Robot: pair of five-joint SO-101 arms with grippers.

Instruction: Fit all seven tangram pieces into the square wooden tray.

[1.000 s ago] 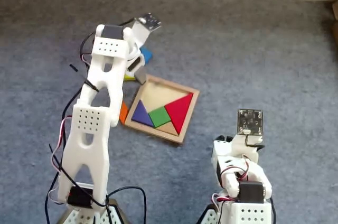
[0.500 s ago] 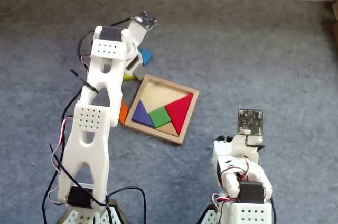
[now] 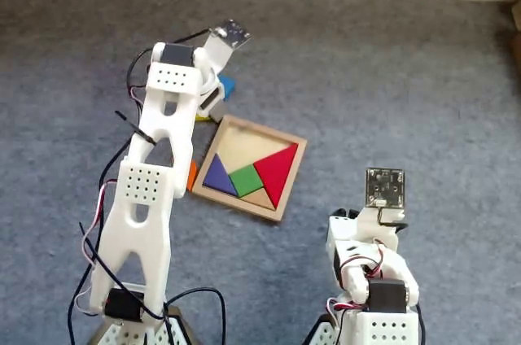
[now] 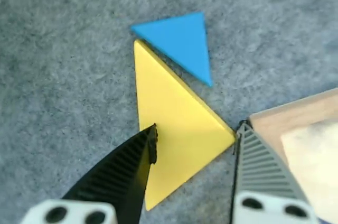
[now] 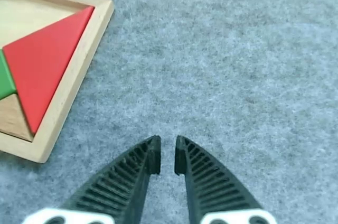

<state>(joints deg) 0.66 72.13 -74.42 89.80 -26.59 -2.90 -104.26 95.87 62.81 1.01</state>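
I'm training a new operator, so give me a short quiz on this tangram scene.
1. True or false: the yellow triangle already lies inside the tray.
2. The smaller triangle beside the yellow one is: A) blue B) red C) green.
3. Fill in: the left end effector is ____, with one finger on either side of the yellow triangle.

Key: 1 false; 2 A; 3 open.

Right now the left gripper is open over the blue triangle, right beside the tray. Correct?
Wrong piece. The left gripper is open over the yellow triangle, right beside the tray. The blue triangle lies just past the yellow one. The left wrist view shows it.
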